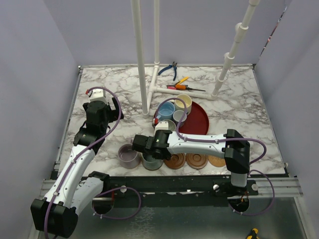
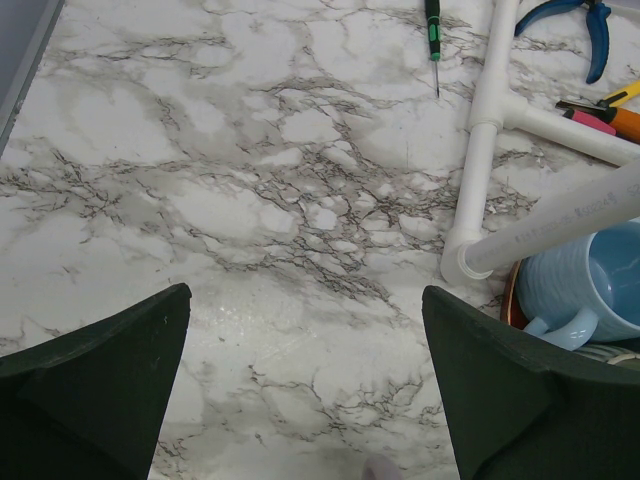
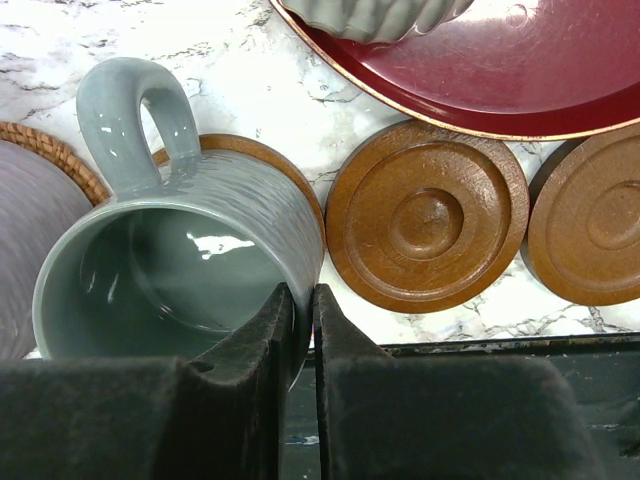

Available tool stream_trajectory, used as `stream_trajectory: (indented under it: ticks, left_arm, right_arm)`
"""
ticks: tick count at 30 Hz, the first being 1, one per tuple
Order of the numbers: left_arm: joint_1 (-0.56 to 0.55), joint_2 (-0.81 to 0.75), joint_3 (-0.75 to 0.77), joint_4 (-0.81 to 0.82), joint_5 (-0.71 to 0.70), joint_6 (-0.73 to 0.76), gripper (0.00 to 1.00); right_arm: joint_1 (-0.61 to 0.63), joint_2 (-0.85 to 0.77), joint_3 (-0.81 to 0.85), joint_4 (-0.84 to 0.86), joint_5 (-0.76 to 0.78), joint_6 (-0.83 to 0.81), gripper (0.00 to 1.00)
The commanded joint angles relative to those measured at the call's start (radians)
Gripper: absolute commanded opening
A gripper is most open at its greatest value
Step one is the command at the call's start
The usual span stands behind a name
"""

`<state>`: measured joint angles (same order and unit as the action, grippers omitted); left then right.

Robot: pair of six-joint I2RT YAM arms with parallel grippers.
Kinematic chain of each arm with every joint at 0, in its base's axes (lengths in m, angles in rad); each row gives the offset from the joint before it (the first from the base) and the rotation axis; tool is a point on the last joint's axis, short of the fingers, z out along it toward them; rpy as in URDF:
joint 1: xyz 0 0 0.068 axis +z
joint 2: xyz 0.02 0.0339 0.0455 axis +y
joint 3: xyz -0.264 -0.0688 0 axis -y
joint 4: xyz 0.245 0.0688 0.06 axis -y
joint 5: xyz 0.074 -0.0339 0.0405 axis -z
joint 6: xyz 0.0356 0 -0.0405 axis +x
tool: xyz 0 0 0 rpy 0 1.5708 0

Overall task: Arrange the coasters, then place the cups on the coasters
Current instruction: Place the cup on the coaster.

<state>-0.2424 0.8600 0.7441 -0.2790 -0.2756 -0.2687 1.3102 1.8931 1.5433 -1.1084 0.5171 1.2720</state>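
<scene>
My right gripper (image 3: 300,300) is shut on the right rim of the grey-green cup (image 3: 170,270), one finger inside the wall and one outside. The cup stands upright on a brown coaster (image 3: 250,150), handle pointing away. In the top view this cup (image 1: 152,162) is beside the lavender cup (image 1: 128,156), which rests on a woven coaster (image 3: 50,150). Bare wooden coasters (image 1: 174,161) (image 1: 196,160) (image 1: 217,160) line the near edge to the right. The light blue cup (image 1: 166,109), cream cup (image 1: 183,103) and a pale grey cup (image 1: 179,117) stand on the red tray (image 1: 197,122). My left gripper (image 2: 305,380) hangs open over bare marble.
A white pipe frame (image 1: 149,89) rises from the table's middle and back. Pliers (image 1: 169,68) and screwdrivers (image 1: 182,80) lie at the back. A ribbed cup (image 3: 370,15) sits at the tray's near rim. The table's dark front edge (image 3: 480,345) runs just in front of the coasters.
</scene>
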Motion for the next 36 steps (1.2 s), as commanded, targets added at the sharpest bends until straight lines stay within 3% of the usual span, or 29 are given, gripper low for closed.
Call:
stream_trajectory:
  ticks: [1,20,25,31,36]
  left_arm:
    - [-0.003,-0.014,-0.003,-0.002,0.018,0.002,0.99]
    - [-0.005,-0.019,-0.002,-0.003,0.015,0.005,0.99]
    - [-0.006,-0.017,-0.001,-0.002,0.048,0.008,0.99]
    - [-0.010,0.001,0.010,-0.012,0.128,-0.038,0.98]
    - [-0.027,-0.023,0.066,-0.060,0.195,-0.124,0.97]
  right_arm:
    - [0.008,-0.010,-0.008,0.006,0.050,0.008,0.14]
    - [0.009,-0.068,-0.032,0.032,0.040,-0.033,0.47]
    - [0.010,-0.138,-0.070,0.106,0.061,-0.098,0.54]
    - [0.004,-0.245,-0.136,0.218,0.141,-0.217,0.71]
    - [-0.112,-0.358,-0.225,0.317,0.127,-0.350,0.73]
